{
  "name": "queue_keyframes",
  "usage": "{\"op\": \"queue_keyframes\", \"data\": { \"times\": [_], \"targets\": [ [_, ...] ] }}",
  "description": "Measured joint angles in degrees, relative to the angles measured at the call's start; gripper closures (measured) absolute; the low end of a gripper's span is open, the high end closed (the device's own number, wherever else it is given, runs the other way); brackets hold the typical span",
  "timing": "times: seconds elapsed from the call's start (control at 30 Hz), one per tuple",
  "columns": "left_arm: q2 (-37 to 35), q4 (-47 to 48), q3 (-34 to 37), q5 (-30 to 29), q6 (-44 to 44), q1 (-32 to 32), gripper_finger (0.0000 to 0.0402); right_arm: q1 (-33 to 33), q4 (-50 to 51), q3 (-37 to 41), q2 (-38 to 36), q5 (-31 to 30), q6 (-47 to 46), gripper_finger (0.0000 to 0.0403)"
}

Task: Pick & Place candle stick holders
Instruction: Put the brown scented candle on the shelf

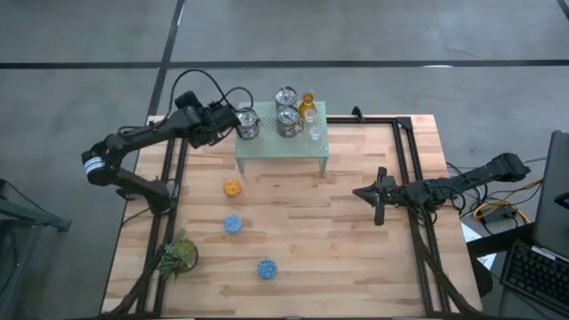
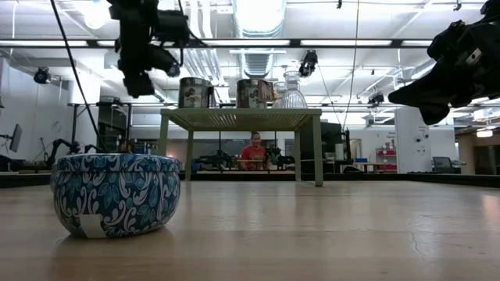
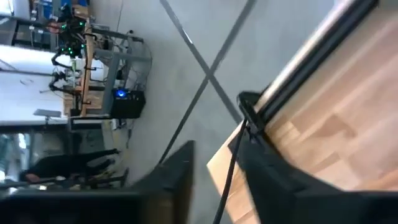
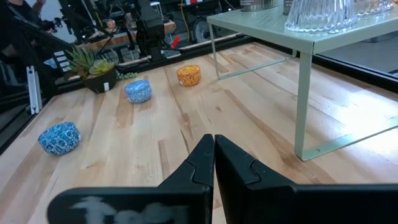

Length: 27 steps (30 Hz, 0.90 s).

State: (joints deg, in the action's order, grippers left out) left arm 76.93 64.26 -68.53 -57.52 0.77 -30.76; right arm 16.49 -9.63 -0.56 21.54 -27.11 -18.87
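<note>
On the pale-green mesh stand [image 1: 280, 147] stand three silvery holders [image 1: 247, 123] [image 1: 285, 96] [image 1: 289, 121], an amber glass one [image 1: 308, 105] and two clear glass ones [image 1: 314, 127]. An orange holder [image 1: 232, 188] and two blue holders [image 1: 233, 223] [image 1: 267, 268] rest on the table. My left gripper [image 1: 224, 118] hovers open and empty just left of the stand's leftmost silvery holder [image 2: 195, 92]. My right gripper [image 1: 378, 200] is shut and empty above the table's right part.
A green leafy plant [image 1: 178, 255] sits at the near left. Dark rails [image 1: 413, 178] run along the table's sides. Bare wood lies between the stand and my right gripper. A person in red [image 2: 254, 152] sits in the room beyond the table.
</note>
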Motion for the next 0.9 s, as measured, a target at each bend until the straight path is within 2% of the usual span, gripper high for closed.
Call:
{"op": "queue_keyframes", "data": {
  "times": [0.1, 0.13, 0.2, 0.27, 0.33, 0.53, 0.73, 0.9],
  "targets": [
    [-2.33, -3.08, 0.43, 1.47, -2.42, 0.00, 0.0343, 0.00, 0.00, 0.00, 0.00, 0.01, -0.01, 0.0394],
    [-3.58, -5.11, 0.82, 3.63, -3.07, 0.00, 0.0368, 0.00, 0.00, 0.00, 0.00, 0.02, -0.02, 0.0394],
    [-6.54, -11.63, 2.66, 10.34, -3.42, 0.00, 0.0391, 0.00, 0.00, 0.00, 0.07, 0.02, 0.00, 0.0394],
    [-9.44, -19.02, 5.65, 16.75, -2.28, 0.00, 0.0391, -0.02, 0.00, 0.00, 0.07, 0.02, 0.00, 0.0394],
    [-11.66, -25.11, 8.97, 20.09, -2.25, 0.09, 0.0390, 0.00, 0.00, 0.00, 0.07, 0.02, 0.00, 0.0394],
    [-14.71, -31.91, 16.61, 24.26, -7.20, 0.06, 0.0397, -0.02, 0.00, 0.00, 0.07, 0.02, 0.06, 0.0394],
    [-14.52, -43.27, 21.77, 28.86, -5.90, 0.13, 0.0392, -0.04, -0.02, 0.00, -0.04, -0.06, 0.42, 0.0394],
    [-14.77, -48.25, 22.82, 34.52, -1.81, 0.24, 0.0397, -0.04, -0.07, 0.00, -0.02, -0.07, 0.42, 0.0394]
  ]
}}
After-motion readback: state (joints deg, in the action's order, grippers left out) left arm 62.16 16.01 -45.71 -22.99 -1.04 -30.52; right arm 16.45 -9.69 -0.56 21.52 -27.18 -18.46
